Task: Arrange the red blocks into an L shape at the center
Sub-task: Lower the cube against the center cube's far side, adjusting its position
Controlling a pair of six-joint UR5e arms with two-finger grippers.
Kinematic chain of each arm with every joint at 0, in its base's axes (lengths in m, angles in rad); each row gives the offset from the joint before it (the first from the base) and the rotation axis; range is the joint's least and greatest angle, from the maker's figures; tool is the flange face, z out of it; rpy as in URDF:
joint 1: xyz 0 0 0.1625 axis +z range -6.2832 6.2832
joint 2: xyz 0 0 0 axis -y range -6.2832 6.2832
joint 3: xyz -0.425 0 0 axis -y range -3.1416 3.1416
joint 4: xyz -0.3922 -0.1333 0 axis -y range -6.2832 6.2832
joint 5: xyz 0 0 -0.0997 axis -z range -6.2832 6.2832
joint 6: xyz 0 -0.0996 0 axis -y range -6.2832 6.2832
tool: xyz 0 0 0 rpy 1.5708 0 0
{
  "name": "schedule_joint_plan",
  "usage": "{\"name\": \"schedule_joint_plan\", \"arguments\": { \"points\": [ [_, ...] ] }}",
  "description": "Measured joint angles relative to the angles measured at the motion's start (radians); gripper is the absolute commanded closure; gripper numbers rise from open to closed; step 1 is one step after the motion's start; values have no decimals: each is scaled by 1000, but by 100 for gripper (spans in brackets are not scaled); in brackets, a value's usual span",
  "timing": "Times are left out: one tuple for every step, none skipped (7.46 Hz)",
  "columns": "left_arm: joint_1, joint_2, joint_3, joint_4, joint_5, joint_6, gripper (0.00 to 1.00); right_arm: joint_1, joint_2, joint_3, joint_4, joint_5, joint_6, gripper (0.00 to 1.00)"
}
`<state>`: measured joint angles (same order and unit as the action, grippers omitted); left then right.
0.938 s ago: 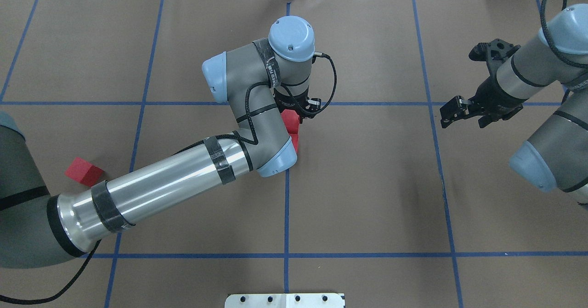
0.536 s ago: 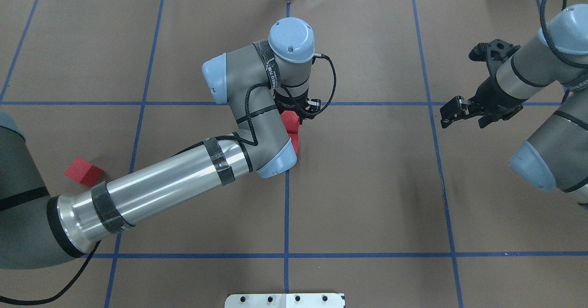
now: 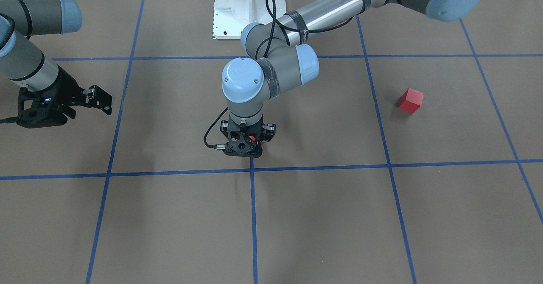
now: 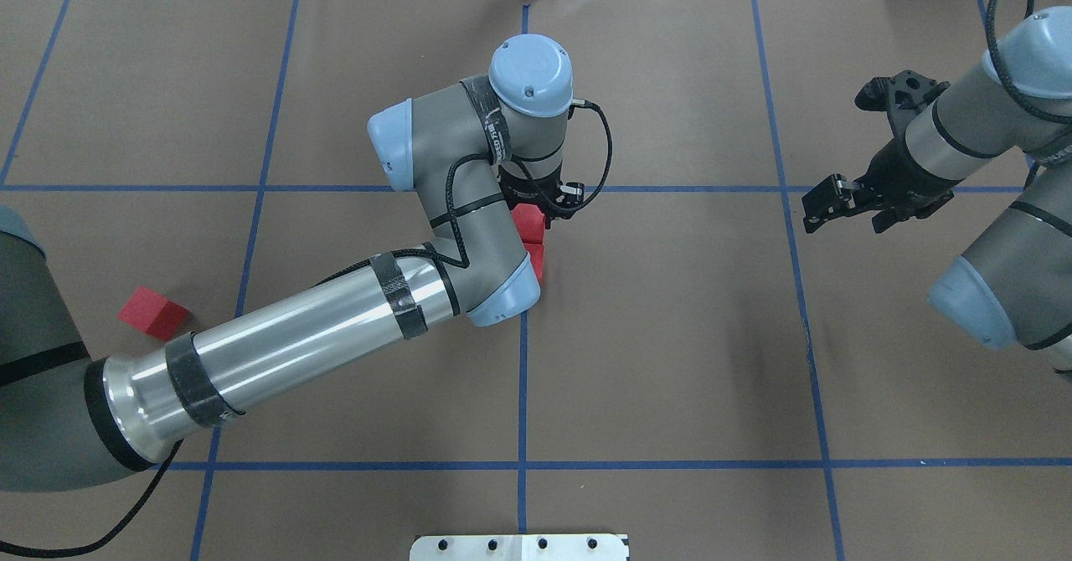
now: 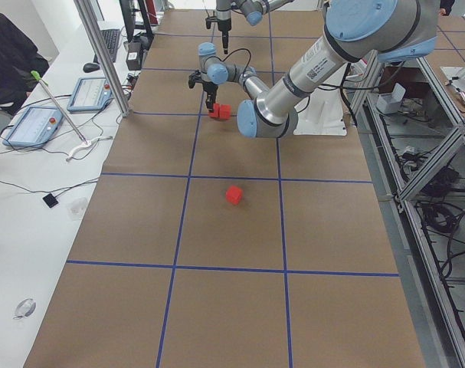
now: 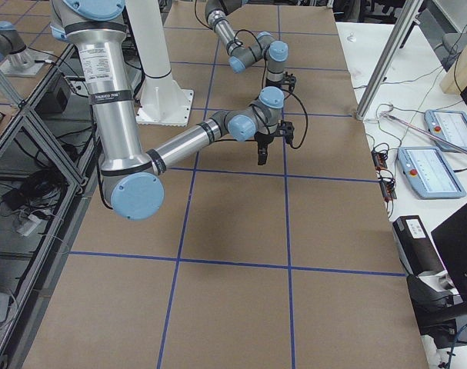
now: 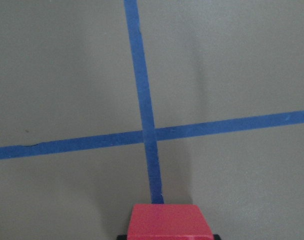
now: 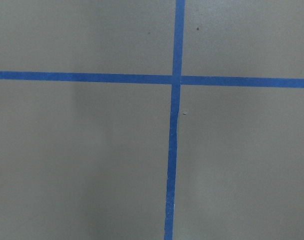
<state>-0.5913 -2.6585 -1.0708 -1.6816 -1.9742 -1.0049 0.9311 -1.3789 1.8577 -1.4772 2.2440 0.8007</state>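
The left hand (image 3: 247, 140) pointed straight down at the middle of the counter (image 4: 670, 335), with its fingers closed against the two sides of the first red block (image 7: 169, 220). In the left wrist view, only dark slivers of the fingers showed at the lower corners of this block. Whether the block rested on the counter or hung just above it could not be determined. The first red block was located on the center tape line (image 4: 523, 377), on the robot's side of the crossing with the far horizontal tape line (image 4: 670, 188). The second red block (image 4: 537, 261) lay just beside it, nearer the robot and at the right edge of the center tape line. It was partly covered by the left arm's elbow in the overhead view, and contact between the two blocks could not be confirmed. The third red block (image 4: 152, 312) lay well apart on the robot's left, beyond the next vertical tape line and close to the left forearm. The right hand (image 4: 825, 205) hung over the counter near the right-hand tape crossing. Its finger spacing could not be determined from any view. The right wrist view showed only brown counter and crossed blue tape.
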Motion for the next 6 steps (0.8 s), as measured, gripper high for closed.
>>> {"name": "schedule_joint_plan", "arguments": {
  "points": [
    [1,0,-2,1,0,-1,100,0,0,1,0,0,0,0],
    [2,1,-4,1,-1,-5,100,0,1,2,0,0,1,0],
    [3,1,-5,1,-2,-14,100,0,1,2,0,0,1,0],
    [5,2,-6,1,-2,-22,100,0,1,0,0,0,1,0],
    [6,3,-8,1,-3,-26,100,0,1,-2,0,-1,1,0],
    [6,3,-8,2,-3,-28,100,0,2,-3,0,-1,0,0]
  ]
}}
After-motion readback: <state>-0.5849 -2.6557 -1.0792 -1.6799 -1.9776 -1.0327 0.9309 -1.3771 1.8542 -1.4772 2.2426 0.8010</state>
